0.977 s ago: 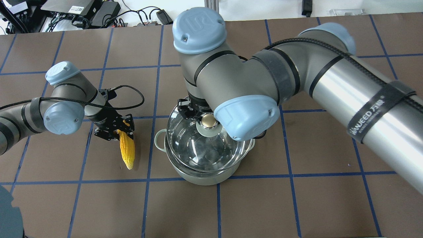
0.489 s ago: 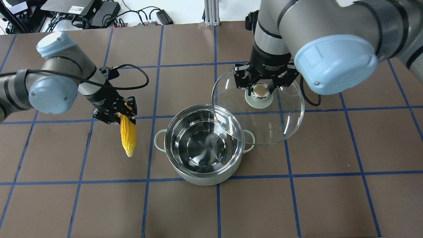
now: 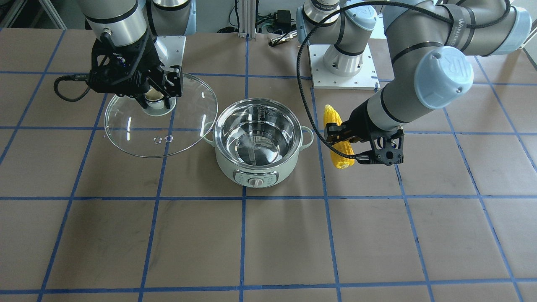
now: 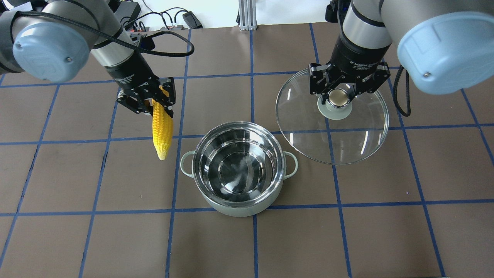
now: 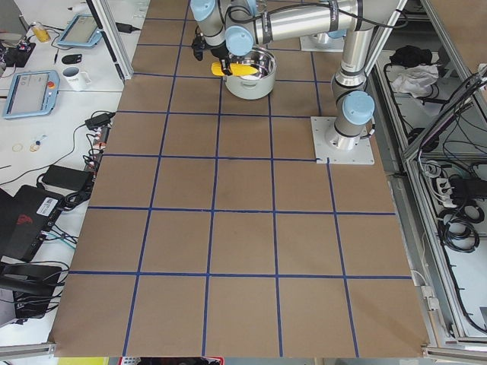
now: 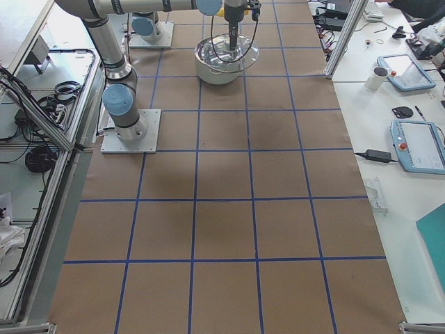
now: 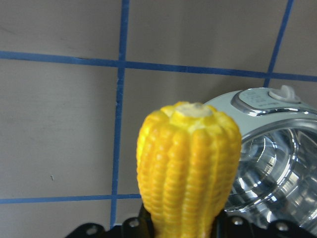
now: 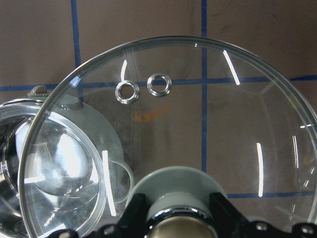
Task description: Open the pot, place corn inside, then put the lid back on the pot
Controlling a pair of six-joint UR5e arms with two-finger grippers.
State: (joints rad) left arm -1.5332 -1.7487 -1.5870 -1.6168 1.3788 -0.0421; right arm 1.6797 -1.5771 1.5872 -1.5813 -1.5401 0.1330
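The left pincer (image 4: 148, 101) grasps the corn (image 4: 162, 129) aloft beside the open pot (image 4: 231, 210) on the desk (image 4: 115, 239). The right pincer (image 4: 339, 96) grips the glass lid (image 4: 339, 143) by its knob, off to the side. The corn is best centred over the mouth and lowered before release.

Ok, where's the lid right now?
In the overhead view the lid hangs at upper right, gripped by its knob in the right pincer, just right of the open pot.
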